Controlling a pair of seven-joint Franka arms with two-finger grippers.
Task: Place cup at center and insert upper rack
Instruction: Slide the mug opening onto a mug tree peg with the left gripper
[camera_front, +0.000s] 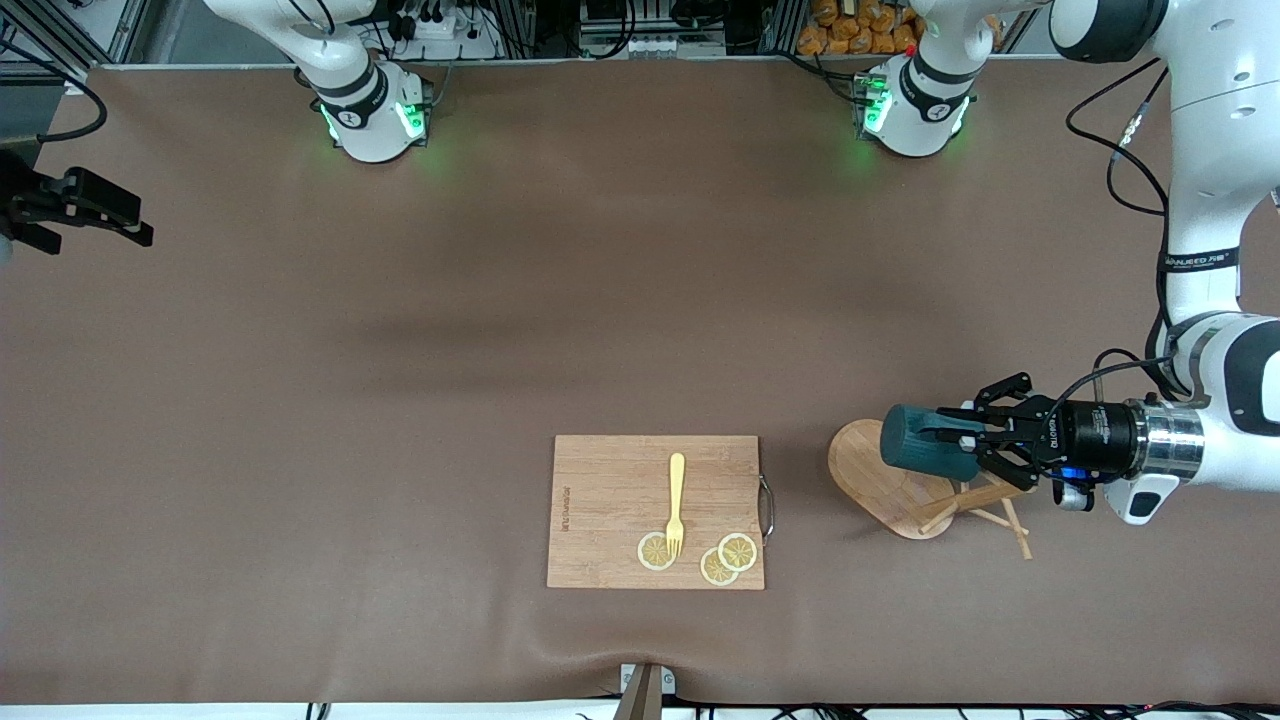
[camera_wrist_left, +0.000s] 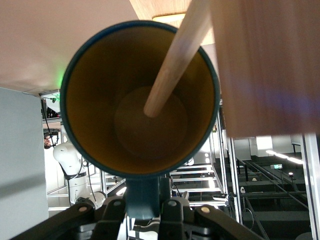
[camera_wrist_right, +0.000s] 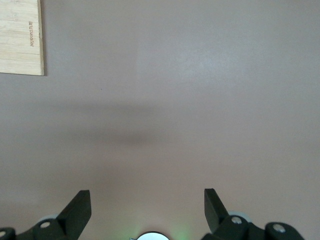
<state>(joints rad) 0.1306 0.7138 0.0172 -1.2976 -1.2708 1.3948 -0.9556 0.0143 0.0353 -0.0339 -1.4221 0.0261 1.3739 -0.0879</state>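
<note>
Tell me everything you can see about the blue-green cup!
The cup is a small dark teal mug, yellowish-tan inside, with a handle. The left gripper is shut on that handle, holding the cup on its side over the bamboo mug tree, which stands upright on the table. In the left wrist view, one wooden peg pokes into its mouth.

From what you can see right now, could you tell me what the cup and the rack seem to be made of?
The cup, held by the left gripper, looks like glazed ceramic: smooth dark teal outside, yellowish-tan inside, though coated metal is possible. The rack looks like unpainted bamboo or light wood: pale matte surface with visible grain on its oval base and post.
</note>
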